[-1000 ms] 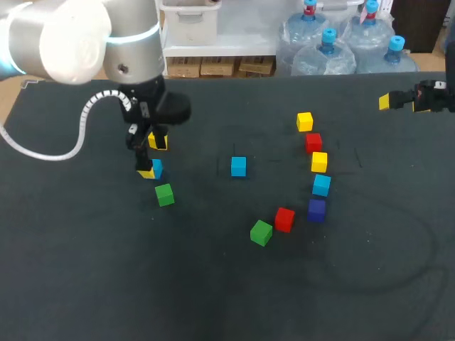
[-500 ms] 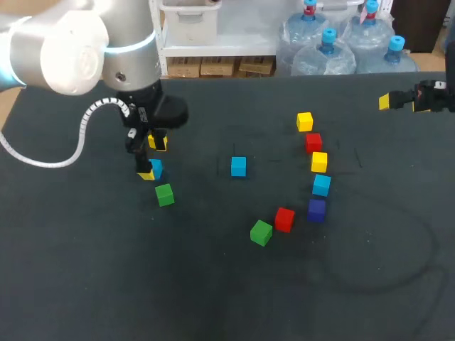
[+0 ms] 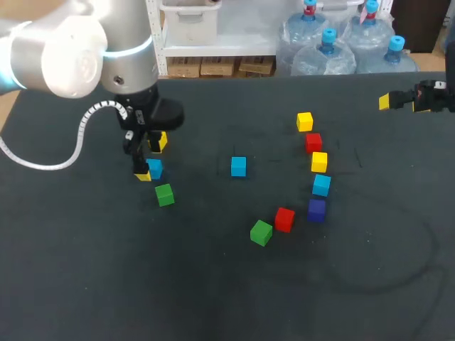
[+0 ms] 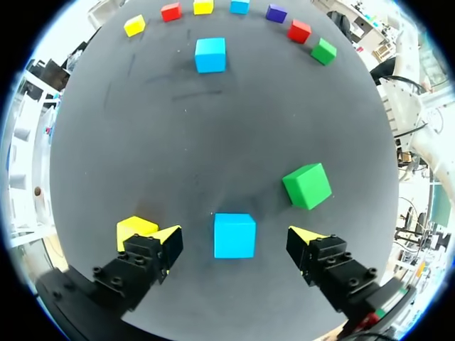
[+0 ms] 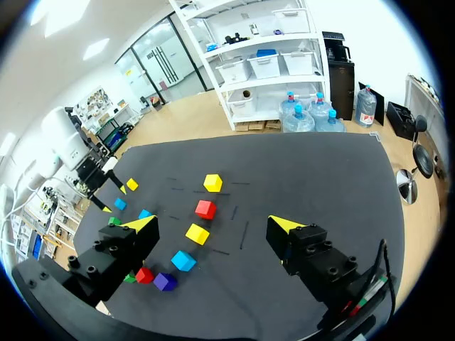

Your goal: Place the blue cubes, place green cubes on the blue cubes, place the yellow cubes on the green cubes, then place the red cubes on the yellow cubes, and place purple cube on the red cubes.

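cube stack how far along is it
Done: nothing yet; no cube sits on another. In hand: the left gripper stands open around a blue cube, its fingers not touching it. Left: all the stacking. The green cube beside it, the purple cube and the rest lie singly on the table. The right gripper is open and empty.

Robotics lab, manipulation bench. Dark matte table [image 3: 213,298], faintly scuffed. Two robot arms at it: left arm [image 3: 85,50] grey-white, lit ring at joint, coiled cable; right arm [image 3: 435,96] at far edge. Small coloured cubes [image 3: 238,166] scattered on top — plain blocks, several colours.
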`<state>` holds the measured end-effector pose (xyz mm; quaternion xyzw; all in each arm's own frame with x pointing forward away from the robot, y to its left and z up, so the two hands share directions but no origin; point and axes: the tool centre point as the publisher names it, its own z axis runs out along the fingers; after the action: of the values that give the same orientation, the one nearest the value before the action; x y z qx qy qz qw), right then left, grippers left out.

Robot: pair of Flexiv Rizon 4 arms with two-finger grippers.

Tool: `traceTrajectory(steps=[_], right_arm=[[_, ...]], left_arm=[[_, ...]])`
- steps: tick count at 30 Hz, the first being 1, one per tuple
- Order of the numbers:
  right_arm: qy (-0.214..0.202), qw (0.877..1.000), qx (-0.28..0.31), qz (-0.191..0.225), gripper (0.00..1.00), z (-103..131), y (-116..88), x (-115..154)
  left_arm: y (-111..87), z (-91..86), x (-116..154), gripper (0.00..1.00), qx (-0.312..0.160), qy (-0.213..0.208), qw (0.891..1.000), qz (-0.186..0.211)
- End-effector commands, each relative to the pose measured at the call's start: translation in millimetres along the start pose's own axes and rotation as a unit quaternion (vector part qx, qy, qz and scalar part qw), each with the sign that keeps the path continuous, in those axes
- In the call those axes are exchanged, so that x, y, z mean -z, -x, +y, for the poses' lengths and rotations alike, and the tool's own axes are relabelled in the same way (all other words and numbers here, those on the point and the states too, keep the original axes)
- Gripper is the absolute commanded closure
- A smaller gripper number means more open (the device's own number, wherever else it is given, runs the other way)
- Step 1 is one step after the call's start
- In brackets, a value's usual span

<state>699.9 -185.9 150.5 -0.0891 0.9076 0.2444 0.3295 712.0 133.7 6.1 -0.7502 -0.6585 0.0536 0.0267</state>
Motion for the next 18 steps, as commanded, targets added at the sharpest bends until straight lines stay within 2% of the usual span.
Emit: traceTrajectory(steps=[1,3,5,7,9,10,12,17,18], right_arm=[[-0.001,1.0,0.0,0.0,0.0,0.5,0.0,-0.2],[-0.001,1.0,0.0,0.0,0.0,0.5,0.0,-0.2],[-0.001,1.0,0.0,0.0,0.0,0.5,0.0,-0.2],[-0.001,1.0,0.0,0.0,0.0,0.5,0.0,-0.2],[-0.001,1.0,0.0,0.0,0.0,0.5,0.0,-0.2],[-0.001,1.0,0.0,0.0,0.0,0.5,0.0,-0.2],[-0.001,1.0,0.0,0.0,0.0,0.5,0.0,-0.2],[-0.001,1.0,0.0,0.0,0.0,0.5,0.0,-0.2],[-0.001,1.0,0.0,0.0,0.0,0.5,0.0,-0.2]], left_arm=[[-1.1,3.1,-2.6,0.06,0.0,-0.002,1.0,0.003],[-0.8,3.5,-3.5,0.18,0.0,-0.002,1.0,0.003],[0.0,3.9,-4.1,0.21,0.0,-0.002,1.0,0.004],[1.0,4.0,-4.7,0.35,0.001,-0.003,1.0,0.003],[2.4,3.7,-6.1,0.41,0.002,-0.004,1.0,0.002],[3.1,3.4,-6.9,0.53,0.002,-0.004,1.0,0.002],[3.9,2.8,-8.3,0.6,0.002,-0.005,1.0,0.001],[5.1,1.5,-9.9,1.0,0.005,-0.006,1.0,-0.001],[5.3,1.3,-10.0,1.0,0.005,-0.005,1.0,-0.001]])
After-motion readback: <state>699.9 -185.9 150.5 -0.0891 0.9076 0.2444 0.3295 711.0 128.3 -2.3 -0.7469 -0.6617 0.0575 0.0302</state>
